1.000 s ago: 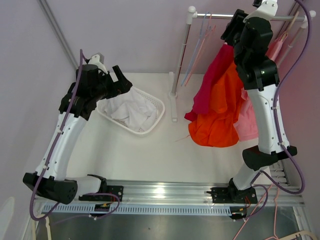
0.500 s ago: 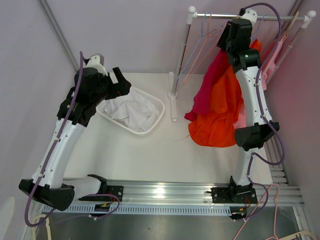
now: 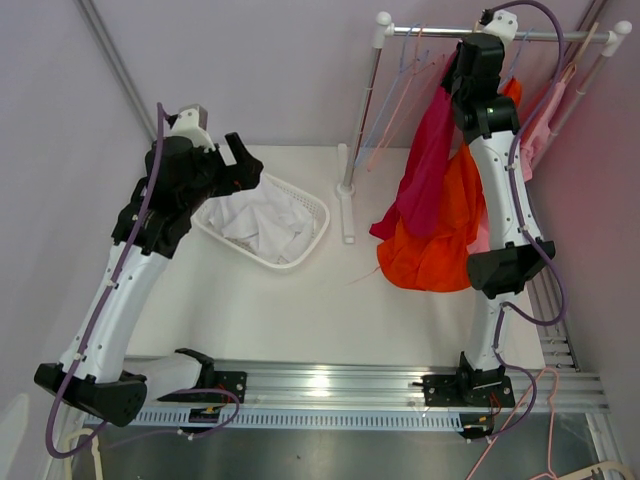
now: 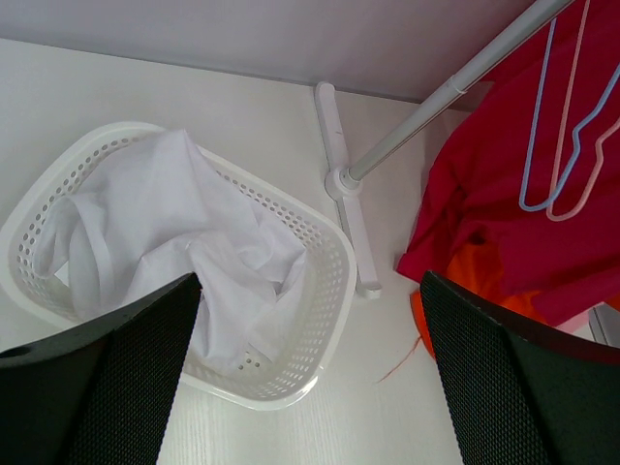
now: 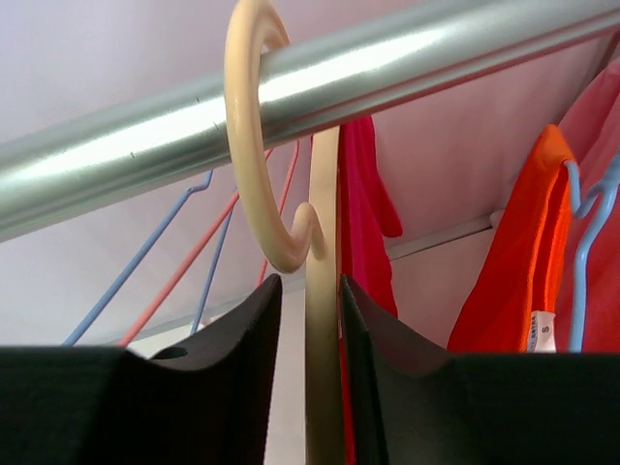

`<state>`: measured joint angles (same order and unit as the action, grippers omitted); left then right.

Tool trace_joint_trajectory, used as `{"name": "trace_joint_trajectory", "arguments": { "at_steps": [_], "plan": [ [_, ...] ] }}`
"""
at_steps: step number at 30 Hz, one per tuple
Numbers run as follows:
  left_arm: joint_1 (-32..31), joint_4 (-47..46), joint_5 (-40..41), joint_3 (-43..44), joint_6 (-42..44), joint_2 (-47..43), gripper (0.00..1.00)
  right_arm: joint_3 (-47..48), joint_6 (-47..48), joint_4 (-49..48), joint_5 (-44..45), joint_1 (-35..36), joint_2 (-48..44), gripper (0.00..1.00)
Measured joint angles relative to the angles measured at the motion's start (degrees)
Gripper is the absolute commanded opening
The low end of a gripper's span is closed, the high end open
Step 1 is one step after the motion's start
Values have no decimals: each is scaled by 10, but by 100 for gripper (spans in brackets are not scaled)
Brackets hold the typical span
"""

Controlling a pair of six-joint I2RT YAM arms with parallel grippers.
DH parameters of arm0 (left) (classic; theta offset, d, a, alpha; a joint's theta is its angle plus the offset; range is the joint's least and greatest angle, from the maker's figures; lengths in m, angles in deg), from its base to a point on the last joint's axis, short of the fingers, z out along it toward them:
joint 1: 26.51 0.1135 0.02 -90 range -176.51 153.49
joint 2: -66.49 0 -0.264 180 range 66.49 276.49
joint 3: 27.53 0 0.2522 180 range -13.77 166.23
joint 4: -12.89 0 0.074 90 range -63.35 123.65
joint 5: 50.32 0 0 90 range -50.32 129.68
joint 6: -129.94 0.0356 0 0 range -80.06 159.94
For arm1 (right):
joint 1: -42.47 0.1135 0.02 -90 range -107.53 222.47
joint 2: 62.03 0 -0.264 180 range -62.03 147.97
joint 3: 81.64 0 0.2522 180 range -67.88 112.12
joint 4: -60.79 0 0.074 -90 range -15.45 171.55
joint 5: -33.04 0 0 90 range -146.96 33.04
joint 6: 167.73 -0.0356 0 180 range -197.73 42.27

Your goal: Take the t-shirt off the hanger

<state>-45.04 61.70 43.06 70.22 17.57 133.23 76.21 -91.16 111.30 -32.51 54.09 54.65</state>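
Note:
A crimson t-shirt [image 3: 425, 170] hangs from the rack rail [image 3: 440, 32] on a cream hanger [image 5: 322, 291], whose hook [image 5: 254, 145] is over the rail [image 5: 387, 68]. My right gripper [image 3: 476, 50] is up at the rail, and in the right wrist view [image 5: 310, 320] its jaws stand tight on either side of the hanger's neck. The crimson cloth [image 5: 358, 223] hangs just behind it. My left gripper [image 3: 240, 160] is wide open and empty above the basket, also shown in the left wrist view [image 4: 310, 387].
An orange t-shirt [image 3: 440, 240] and a pink garment [image 3: 550, 100] hang beside the crimson one. Empty wire hangers [image 3: 390, 110] hang at the rail's left end. A white basket [image 3: 310, 205] holds white cloth [image 3: 260, 220]. The rack post and foot [image 3: 347, 200] stand mid-table.
My right arm has come down and to the left, bringing its gripper to the rail at the hanger. The crimson t-shirt has swung a little. The left arm has barely shifted.

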Motion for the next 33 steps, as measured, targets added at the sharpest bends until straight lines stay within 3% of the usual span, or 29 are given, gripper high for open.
{"name": "trace_joint_trajectory", "arguments": {
  "at_steps": [3, 6, 8, 9, 24, 33],
  "plan": [
    [-3, -2, 0, -1, 0, 0, 99, 0, 8, -9, 7, 0, 0, 37],
    [-5, -3, 0, -3, 0, 0, 99, -1, 17, -16, 12, 0, 0, 24],
    [-6, -3, -1, -4, 1, 0, 99, -1, 23, -19, 18, 0, 0, 2],
    [-6, -3, -1, -5, 2, 0, 99, -1, 25, -19, 22, 0, 0, 0],
    [-16, -3, 1, -8, 8, 0, 99, 3, 47, -21, 20, 7, -1, 0],
    [-150, -7, 111, 6, 74, -1, 99, -26, 55, 2, 5, 50, -93, 0]
  ]
}}
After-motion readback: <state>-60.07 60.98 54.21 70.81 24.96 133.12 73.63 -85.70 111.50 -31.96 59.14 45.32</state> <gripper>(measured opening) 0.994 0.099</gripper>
